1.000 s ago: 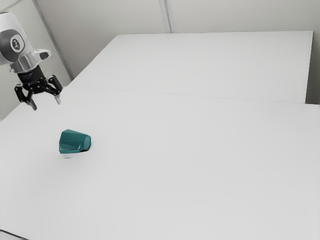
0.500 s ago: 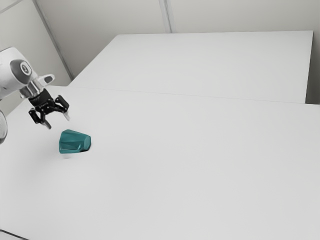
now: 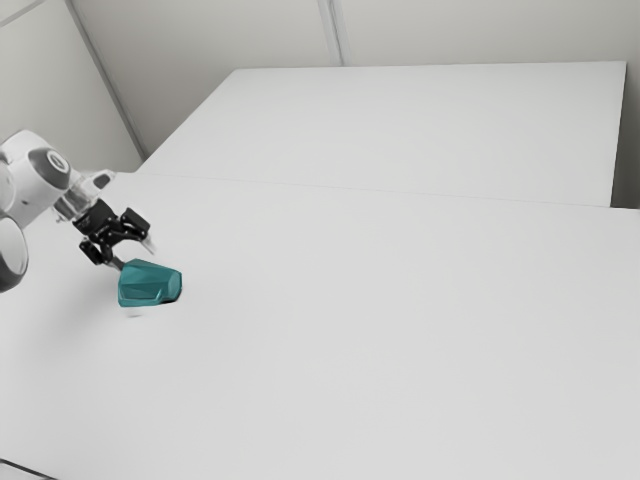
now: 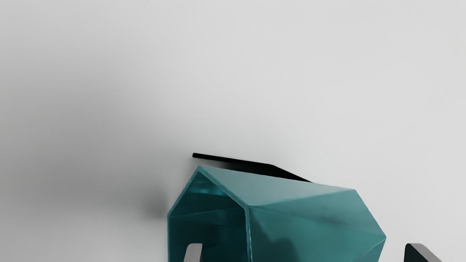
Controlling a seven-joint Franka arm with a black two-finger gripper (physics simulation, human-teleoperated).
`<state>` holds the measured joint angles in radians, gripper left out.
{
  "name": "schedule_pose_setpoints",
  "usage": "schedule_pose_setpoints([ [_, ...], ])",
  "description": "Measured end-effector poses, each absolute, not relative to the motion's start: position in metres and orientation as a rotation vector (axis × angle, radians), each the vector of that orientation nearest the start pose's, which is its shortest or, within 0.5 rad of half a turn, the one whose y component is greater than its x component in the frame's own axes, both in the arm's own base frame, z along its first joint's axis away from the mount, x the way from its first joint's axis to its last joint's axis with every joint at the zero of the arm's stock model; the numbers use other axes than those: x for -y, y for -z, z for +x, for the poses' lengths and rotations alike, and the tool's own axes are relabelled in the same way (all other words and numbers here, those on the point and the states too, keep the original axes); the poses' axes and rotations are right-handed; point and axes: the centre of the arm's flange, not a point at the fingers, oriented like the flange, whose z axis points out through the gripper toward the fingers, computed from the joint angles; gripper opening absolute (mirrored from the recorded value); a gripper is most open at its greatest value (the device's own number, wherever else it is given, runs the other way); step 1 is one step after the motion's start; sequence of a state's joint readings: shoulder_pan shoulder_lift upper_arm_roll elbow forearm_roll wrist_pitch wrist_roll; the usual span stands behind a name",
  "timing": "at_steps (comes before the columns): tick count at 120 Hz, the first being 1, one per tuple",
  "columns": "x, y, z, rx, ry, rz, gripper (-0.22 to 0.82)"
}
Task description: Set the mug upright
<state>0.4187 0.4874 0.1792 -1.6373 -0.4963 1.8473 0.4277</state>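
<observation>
Our gripper (image 3: 134, 254) is open wide and holds nothing: in the wrist view one finger (image 4: 193, 253) stands over the mouth (image 4: 209, 214) of the mug (image 3: 148, 284), and the other finger (image 4: 420, 253) stands beyond its base (image 3: 175, 286), with bare table (image 3: 400, 350) between. We can't tell whether the nearer finger touches the mug. The mug lies on its side on the table, so it isn't upright.

We judge the step in hand to be lining up for the grasp. The next move calls for getting the fingers low enough to take a firm hold, then closing, before we lift and turn the mug so its mouth faces up. Closing too high could make the slanted sides slip or roll away from us.

The exterior view gives us the arm (image 3: 35, 180) reaching in from that view's left, the gripper just above and beside the mug, and the base facing that view's right. A cable (image 3: 28, 469) runs across the near left corner there. The wrist view lets us look into the hollow, and gives us a black strip (image 4: 262, 169) along one side of the mug; whether that is shadow or something solid, we can't say.
</observation>
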Motion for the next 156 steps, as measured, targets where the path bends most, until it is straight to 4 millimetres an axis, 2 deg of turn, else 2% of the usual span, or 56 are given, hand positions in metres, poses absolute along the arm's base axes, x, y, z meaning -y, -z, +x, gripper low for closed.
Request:
schedule_pose_setpoints([
  [15,-0.322,-0.308,0.564,0.613,-0.083,-3.568,0.6],
  [52,-0.309,-0.301,0.57,0.499,-0.029,-3.636,0.6],
  [78,-0.299,-0.299,0.573,0.421,-0.023,-3.659,0.28],
  [102,-0.275,-0.321,0.59,0.28,0.04,-3.67,0.01],
  [125,-0.258,-0.332,0.598,0.192,0.066,-3.678,-0.12],
  [139,-0.246,-0.334,0.602,0.154,0.056,-3.677,-0.15],
  [149,-0.233,-0.345,0.606,0.11,0.062,-3.665,-0.16],
  [156,-0.216,-0.357,0.61,0.052,0.052,-3.642,-0.16],
])
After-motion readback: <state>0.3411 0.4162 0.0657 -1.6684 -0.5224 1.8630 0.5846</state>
